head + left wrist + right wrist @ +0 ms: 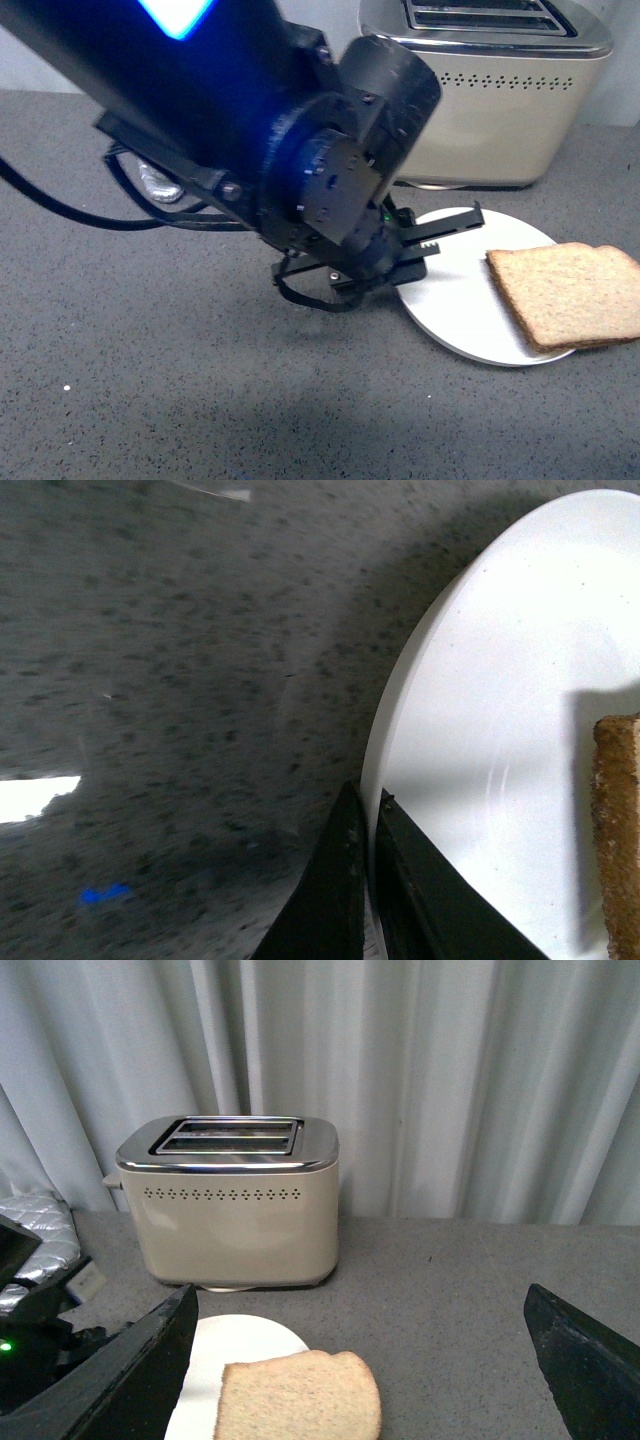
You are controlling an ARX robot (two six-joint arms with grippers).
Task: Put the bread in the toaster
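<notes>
The bread [570, 292] is a light brown slice lying on the right side of a round white plate [460, 300], partly overhanging its rim. The cream toaster [500, 90] with a chrome top stands behind the plate. My left gripper [425, 245] is shut on the plate's left rim; the left wrist view shows the jaws pinching the rim [370, 820], with the bread's edge [615, 830] beyond. My right gripper [360, 1360] is open and empty, above and in front of the bread [300, 1395], facing the toaster [235, 1205]. The right arm is not in the front view.
A silver quilted oven mitt [35, 1235] lies left of the toaster and shows behind my left arm [155, 180]. The grey speckled countertop [150, 380] spreads around. A grey curtain [450, 1080] hangs behind the toaster.
</notes>
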